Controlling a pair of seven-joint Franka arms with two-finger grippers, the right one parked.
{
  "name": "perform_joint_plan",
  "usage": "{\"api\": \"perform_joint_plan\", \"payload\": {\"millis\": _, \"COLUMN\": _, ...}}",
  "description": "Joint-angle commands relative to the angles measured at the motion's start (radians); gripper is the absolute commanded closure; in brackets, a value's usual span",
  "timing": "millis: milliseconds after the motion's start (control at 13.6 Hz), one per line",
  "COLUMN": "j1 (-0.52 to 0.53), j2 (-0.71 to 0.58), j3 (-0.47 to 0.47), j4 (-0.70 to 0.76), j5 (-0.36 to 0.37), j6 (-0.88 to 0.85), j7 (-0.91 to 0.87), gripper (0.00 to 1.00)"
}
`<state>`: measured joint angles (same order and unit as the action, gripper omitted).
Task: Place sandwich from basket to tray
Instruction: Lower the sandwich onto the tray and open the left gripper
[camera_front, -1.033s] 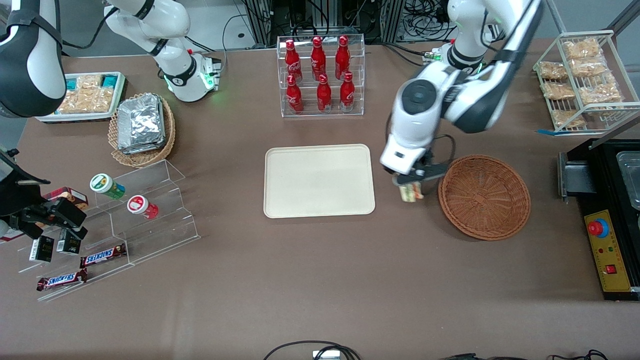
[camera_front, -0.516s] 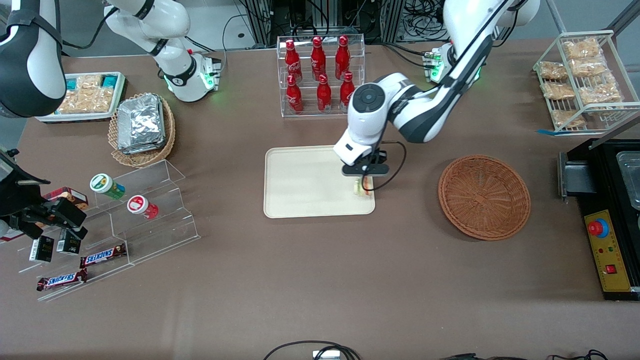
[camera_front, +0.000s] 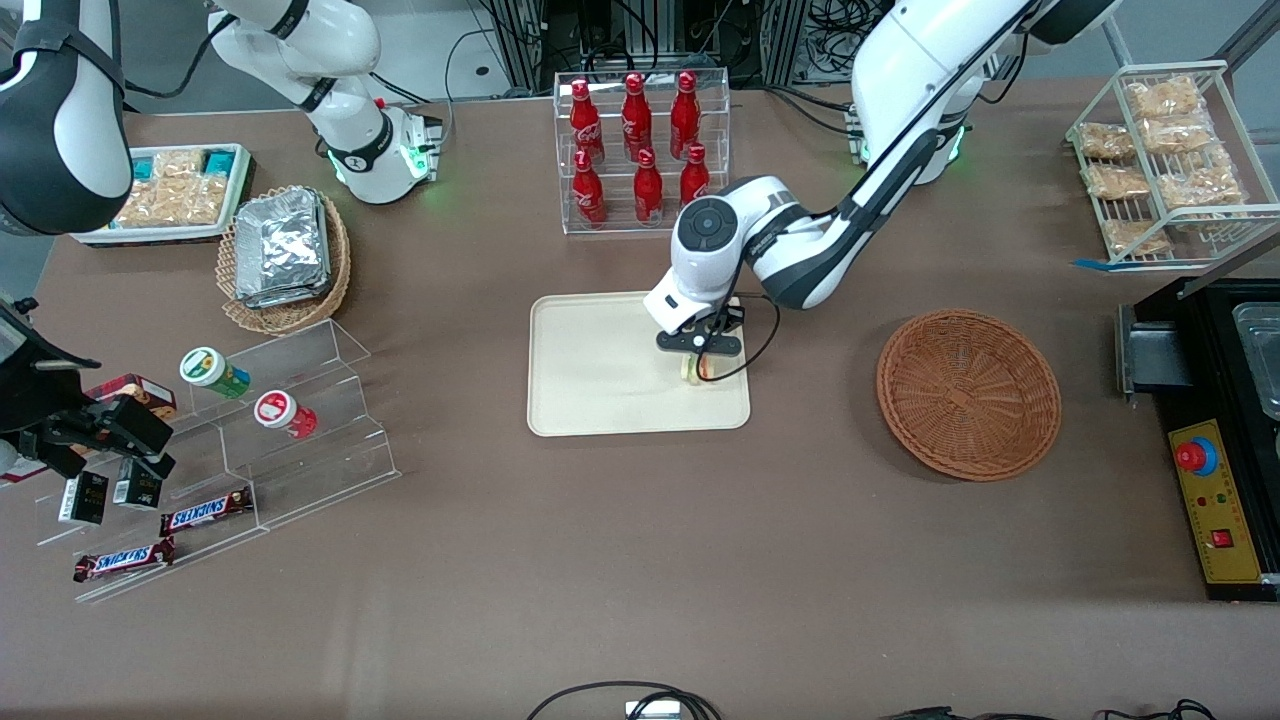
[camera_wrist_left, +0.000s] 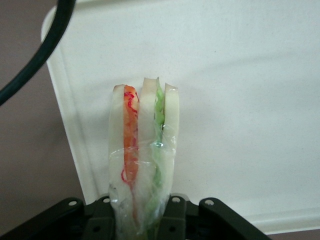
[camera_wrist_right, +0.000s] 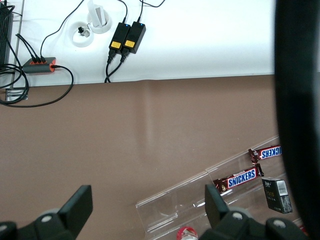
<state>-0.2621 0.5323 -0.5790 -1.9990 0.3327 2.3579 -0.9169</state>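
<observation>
Now over the tray (camera_front: 600, 370), at its end nearest the basket (camera_front: 968, 393): pincer (camera_front: 697, 362) clamped on the sandwich (camera_wrist_left: 142, 155), wedge upright. Basket sits on the bench (camera_front: 640, 560), well apart from the tray.

A robotics laboratory arranged as a mock snack shop. Two white robot arms are bolted to a brown table (camera_front: 640, 560). Near the cream tray (camera_front: 600, 370) at its centre stand an acrylic rack of red bottles (camera_front: 640, 150), clear tiered shelves with Snickers bars (camera_front: 205, 513), a wire rack of snack packets (camera_front: 1165, 160), and an emergency-stop box (camera_front: 1212, 500). The left arm's gripper (camera_front: 698, 350) hangs over the tray; cables and aluminium framing fill the background.
</observation>
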Motion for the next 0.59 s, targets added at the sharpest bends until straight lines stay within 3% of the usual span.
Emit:
{"api": "perform_joint_plan", "payload": {"millis": 0, "j1": -0.017, "j2": 0.035, "j3": 0.008, "j4": 0.031, "j5": 0.019, "j6": -0.003, "j7": -0.028, "gripper": 1.0}}
{"api": "perform_joint_plan", "payload": {"millis": 74, "j1": -0.017, "j2": 0.041, "j3": 0.008, "j4": 0.031, "j5": 0.019, "j6": -0.003, "j7": -0.028, "gripper": 0.98}}
{"api": "perform_joint_plan", "payload": {"millis": 148, "j1": -0.016, "j2": 0.048, "j3": 0.01, "j4": 0.031, "j5": 0.019, "j6": -0.003, "j7": -0.028, "gripper": 0.89}}
{"api": "perform_joint_plan", "payload": {"millis": 295, "j1": -0.022, "j2": 0.054, "j3": 0.01, "j4": 0.032, "j5": 0.02, "j6": -0.003, "j7": -0.052, "gripper": 0.44}}
{"api": "perform_joint_plan", "payload": {"millis": 516, "j1": -0.034, "j2": 0.051, "j3": 0.013, "j4": 0.034, "j5": 0.02, "j6": -0.009, "j7": -0.066, "gripper": 0.02}}
